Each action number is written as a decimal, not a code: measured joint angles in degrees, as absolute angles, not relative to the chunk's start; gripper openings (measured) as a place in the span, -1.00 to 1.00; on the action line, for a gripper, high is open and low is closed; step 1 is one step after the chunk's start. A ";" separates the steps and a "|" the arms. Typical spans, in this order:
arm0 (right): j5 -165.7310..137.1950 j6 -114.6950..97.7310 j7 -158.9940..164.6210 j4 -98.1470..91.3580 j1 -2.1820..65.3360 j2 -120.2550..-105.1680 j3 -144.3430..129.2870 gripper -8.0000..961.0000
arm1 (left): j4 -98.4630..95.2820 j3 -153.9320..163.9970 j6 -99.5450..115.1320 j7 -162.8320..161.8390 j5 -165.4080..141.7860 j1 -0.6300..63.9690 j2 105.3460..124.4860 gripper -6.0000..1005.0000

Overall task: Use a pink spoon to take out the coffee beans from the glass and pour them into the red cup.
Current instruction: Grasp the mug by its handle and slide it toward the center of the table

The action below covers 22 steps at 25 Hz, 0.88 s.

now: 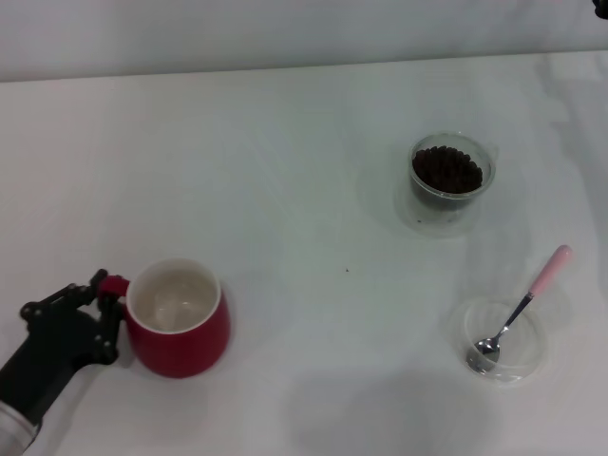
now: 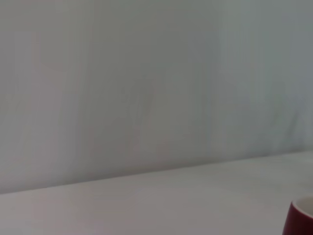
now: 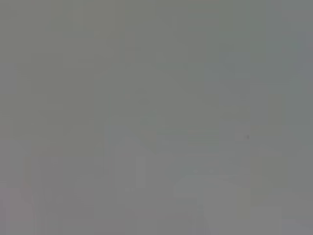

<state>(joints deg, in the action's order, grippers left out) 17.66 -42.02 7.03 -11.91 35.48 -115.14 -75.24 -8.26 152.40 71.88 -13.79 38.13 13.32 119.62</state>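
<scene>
The red cup (image 1: 178,318) stands upright at the near left, its cream inside empty. My left gripper (image 1: 106,318) is at the cup's handle (image 1: 113,285), against its left side. A sliver of the cup (image 2: 301,219) shows in the left wrist view. The glass (image 1: 450,180) holding the heap of coffee beans (image 1: 446,169) stands at the far right. The pink spoon (image 1: 521,309) lies with its metal bowl in a flat clear dish (image 1: 501,339) and its pink handle pointing away over the rim. My right gripper is out of view; the right wrist view shows only a plain grey surface.
A white tabletop (image 1: 304,190) spreads between the cup and the glass, with a pale wall behind it. A dark sliver (image 1: 601,6) sits in the far right corner of the head view.
</scene>
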 joint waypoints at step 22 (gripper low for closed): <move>17.76 -43.39 7.03 -11.95 36.19 -115.05 -75.24 0.76 | -12.83 152.49 65.46 -9.79 35.97 18.64 119.76 -0.76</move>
